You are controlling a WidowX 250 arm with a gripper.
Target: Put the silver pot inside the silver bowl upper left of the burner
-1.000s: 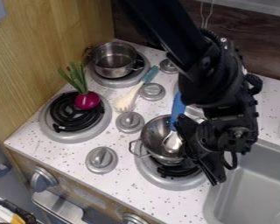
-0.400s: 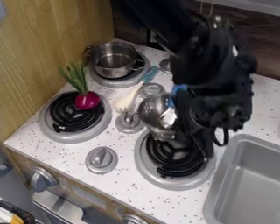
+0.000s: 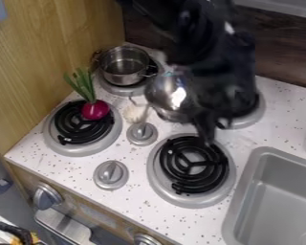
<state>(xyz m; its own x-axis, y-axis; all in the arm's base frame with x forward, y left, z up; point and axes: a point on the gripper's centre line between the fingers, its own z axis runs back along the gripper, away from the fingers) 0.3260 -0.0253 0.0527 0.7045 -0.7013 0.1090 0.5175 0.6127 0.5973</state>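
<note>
While the gripper (image 3: 199, 119) hangs above the stove, it grips silver pot (image 3: 168, 94) | pot: image-left side

A toy kitchen, with coil burners (image 3: 191, 165), stove knobs (image 3: 111, 174) and a grey sink (image 3: 280, 191).

Room over the near burner (image 3: 190, 203) — silver bowl (image 3: 122, 76) and red onion (image 3: 95, 110) obstruct leftward.

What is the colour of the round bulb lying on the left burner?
Purple-red, in the camera view.
</note>
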